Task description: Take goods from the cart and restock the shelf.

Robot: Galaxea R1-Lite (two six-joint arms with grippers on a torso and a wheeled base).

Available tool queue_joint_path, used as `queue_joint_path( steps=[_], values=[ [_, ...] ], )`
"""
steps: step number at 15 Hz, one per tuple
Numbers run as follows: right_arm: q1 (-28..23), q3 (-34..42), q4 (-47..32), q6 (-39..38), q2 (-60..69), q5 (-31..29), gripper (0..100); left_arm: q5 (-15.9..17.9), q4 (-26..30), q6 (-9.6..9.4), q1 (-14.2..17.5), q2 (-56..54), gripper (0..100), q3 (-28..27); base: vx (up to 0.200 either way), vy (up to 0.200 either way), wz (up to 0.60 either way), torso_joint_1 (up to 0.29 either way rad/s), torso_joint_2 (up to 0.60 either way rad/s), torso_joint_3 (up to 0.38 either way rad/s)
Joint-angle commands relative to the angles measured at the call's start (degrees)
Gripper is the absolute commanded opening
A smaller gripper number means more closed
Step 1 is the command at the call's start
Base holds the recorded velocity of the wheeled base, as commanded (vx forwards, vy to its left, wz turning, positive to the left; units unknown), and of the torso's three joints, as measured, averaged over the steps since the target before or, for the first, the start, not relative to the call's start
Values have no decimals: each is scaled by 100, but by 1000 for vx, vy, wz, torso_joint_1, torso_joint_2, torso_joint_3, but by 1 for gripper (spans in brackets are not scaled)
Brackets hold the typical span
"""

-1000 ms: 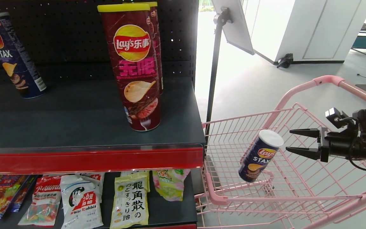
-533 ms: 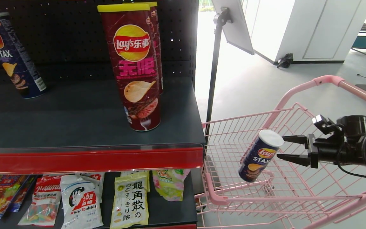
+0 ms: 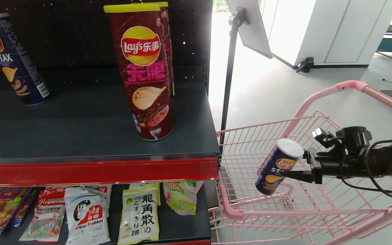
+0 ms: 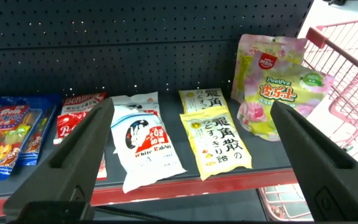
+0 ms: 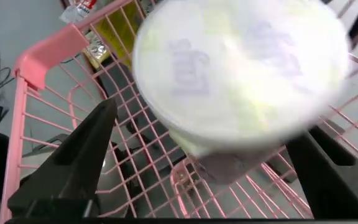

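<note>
A small blue chip can [image 3: 271, 177] with a white lid [image 3: 290, 147] leans tilted inside the pink cart [image 3: 318, 200]. My right gripper [image 3: 284, 162] is open, its fingers on either side of the can's upper end; the lower finger [image 3: 296, 174] crosses in front of the can. In the right wrist view the lid [image 5: 241, 68] sits between the spread fingers of the right gripper [image 5: 201, 124]. My left gripper [image 4: 191, 104] is open and holds nothing, facing the lower shelf's snack bags [image 4: 145, 146].
On the upper shelf [image 3: 80, 126] stand two tall red chip cans [image 3: 143, 71], one behind the other, and a blue can [image 3: 12, 58] at far left. A red rail [image 3: 97, 170] edges the shelf. A sign pole [image 3: 229, 68] rises between shelf and cart.
My right gripper has moved left and slightly down towards the can, so its open fingers now flank the can's top. The can and shelf goods have not moved.
</note>
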State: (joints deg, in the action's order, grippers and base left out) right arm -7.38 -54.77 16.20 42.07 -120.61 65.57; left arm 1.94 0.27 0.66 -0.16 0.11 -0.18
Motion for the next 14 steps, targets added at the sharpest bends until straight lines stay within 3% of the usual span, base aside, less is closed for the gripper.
queue_joint_path(
  steps=[1, 4, 5, 14],
  values=[
    [342, -86, 23, -50, -120, -9, 100, 0, 0, 4, -2, -2, 100, 1, 0, 0, 0, 0, 0, 0],
    [790, -192, 76, -129, -182, -9, 100, 0, 0, 4, -2, -2, 100, 1, 0, 0, 0, 0, 0, 0],
    [913, -227, 120, -155, -235, -9, 0, 0, 0, 4, -2, -2, 100, 1, 0, 0, 0, 0, 0, 0],
    [1019, -482, 59, -217, 310, -9, 0, 0, 0, 4, -2, -2, 100, 1, 0, 0, 0, 0, 0, 0]
  ],
)
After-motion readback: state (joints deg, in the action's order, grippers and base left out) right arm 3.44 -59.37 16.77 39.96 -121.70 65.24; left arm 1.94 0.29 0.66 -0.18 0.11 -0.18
